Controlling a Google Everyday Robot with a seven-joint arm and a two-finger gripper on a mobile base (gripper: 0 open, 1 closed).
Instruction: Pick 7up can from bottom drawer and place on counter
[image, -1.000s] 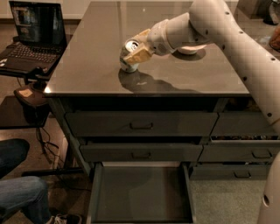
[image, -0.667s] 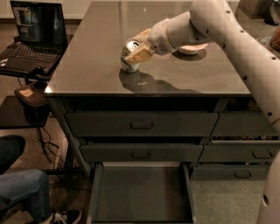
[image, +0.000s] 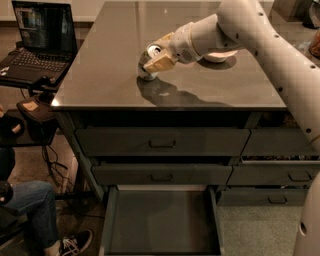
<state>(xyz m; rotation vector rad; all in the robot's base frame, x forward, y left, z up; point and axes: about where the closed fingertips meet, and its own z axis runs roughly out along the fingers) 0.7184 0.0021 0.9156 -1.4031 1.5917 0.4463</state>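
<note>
The 7up can (image: 149, 54), silvery-white with a shiny top, is tilted between the tan fingers (image: 160, 63) of my gripper (image: 152, 62). The gripper is opening around the can, at or just above the glossy grey counter (image: 100, 60), left of the counter's middle. The can's lower end is close to its shadow on the surface. I cannot tell whether it touches. The white arm reaches in from the right. The bottom drawer (image: 162, 220) is pulled open below, with its dark floor bare.
A white bowl (image: 220, 55) sits on the counter behind the arm. Two shut handled drawers (image: 162, 142) are above the open one. A laptop (image: 37, 35) on a black stand is at left. A seated person's leg and shoe (image: 45, 225) are at lower left.
The gripper and can have stayed almost where they were. The person's leg at lower left has shifted a little.
</note>
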